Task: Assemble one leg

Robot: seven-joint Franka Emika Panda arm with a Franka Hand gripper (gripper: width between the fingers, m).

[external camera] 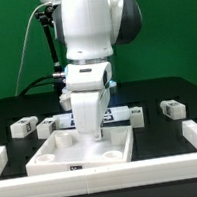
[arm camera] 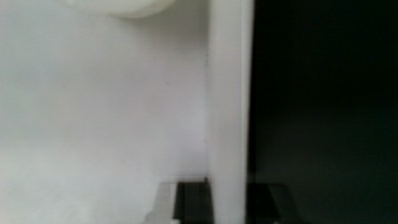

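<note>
Black table (external camera: 3, 114), green backdrop (external camera: 9, 48). Claw (external camera: 92, 134) low over white tray (external camera: 49, 158); it grips the tray's wall. Leg (external camera: 24, 124), leg (external camera: 171, 107) flank claw.

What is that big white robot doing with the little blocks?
The robot arm's gripper hangs low over the white tray-shaped part. It holds the part's thin wall. Small legs lie loose on the black table: one leg at the exterior view's left, another leg at its right.

Green wall (external camera: 8, 38) behind black table (external camera: 191, 82)
</note>
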